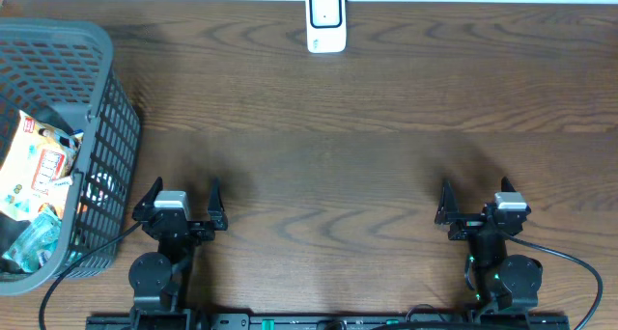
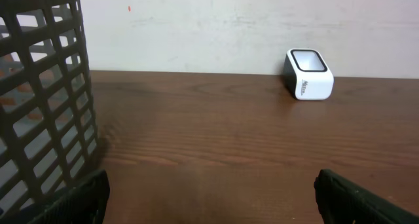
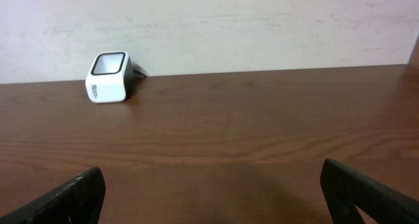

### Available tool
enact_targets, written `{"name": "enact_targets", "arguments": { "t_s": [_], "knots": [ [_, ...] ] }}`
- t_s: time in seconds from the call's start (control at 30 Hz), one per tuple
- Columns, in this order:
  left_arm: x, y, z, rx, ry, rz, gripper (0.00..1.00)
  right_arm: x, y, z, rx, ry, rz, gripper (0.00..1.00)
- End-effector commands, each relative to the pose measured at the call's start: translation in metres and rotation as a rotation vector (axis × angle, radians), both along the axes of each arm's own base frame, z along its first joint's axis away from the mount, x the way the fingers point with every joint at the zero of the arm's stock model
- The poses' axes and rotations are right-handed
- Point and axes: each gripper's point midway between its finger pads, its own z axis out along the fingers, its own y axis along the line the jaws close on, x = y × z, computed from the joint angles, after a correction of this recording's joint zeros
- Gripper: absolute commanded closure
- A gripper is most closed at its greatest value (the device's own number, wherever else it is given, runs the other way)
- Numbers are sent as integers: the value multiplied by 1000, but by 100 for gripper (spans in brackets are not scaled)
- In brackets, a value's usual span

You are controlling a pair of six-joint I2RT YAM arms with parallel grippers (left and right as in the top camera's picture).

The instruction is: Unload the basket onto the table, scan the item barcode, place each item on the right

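Hidden in the basket: the grey mesh basket [image 1: 108, 142] runs off the left side of the overhead view, so only part of its load shows. An orange-and-white packet [image 1: 34, 166] lies on top, a bluish-green wrapper [image 1: 34, 238] sits lower down, and the rest is a jumble behind the mesh.
Barcode: I can't make one out on either; the print is too small from here.
Cut off: each wrist view catches only its own two dark fingertips [image 2: 78, 201] [image 3: 373, 198], poking in at the bottom corners.
Worktop: dark brown wood grain [image 1: 328, 156]; the basket stands at its left edge, toward the near corner.
Wall: plain off-white and a little scuffed [image 2: 229, 21], rising straight behind the far edge.
Scanner: the scanner [image 1: 326, 21] is a small white box with a pale, dark-rimmed window, at the middle of the far edge; a thin dark lead [image 3: 137, 72] seems to leave its back.
Left side: the left gripper [image 1: 185, 187] has its jaws spread wide and holds nothing; it sits near the near edge, just beside the basket's right wall.
Right side: the right gripper [image 1: 475, 187] is equally wide and empty-handed, near the near edge toward the right corner, well apart from basket and scanner.
Goods: inside the basket, with neither gripper on them.
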Motion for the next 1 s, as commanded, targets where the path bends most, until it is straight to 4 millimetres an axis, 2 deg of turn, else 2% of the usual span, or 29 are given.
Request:
{"name": "enact_targets", "arguments": {
  "t_s": [0.0, 0.67, 0.8, 0.97],
  "knots": [
    [-1, -1, -15, -13, 46, -3, 2, 0, -2, -1, 2, 1, -9, 1],
    [-1, 2, -15, -16, 45, 14, 2, 0, -2, -1, 2, 1, -9, 1],
    [-5, -34, -5, -286, 51, -168, 2, 0, -2, -1, 2, 1, -9, 1],
    [-7, -42, 2, -372, 44, -214, 2, 0, -2, -1, 2, 1, -9, 1]
  ]
}}
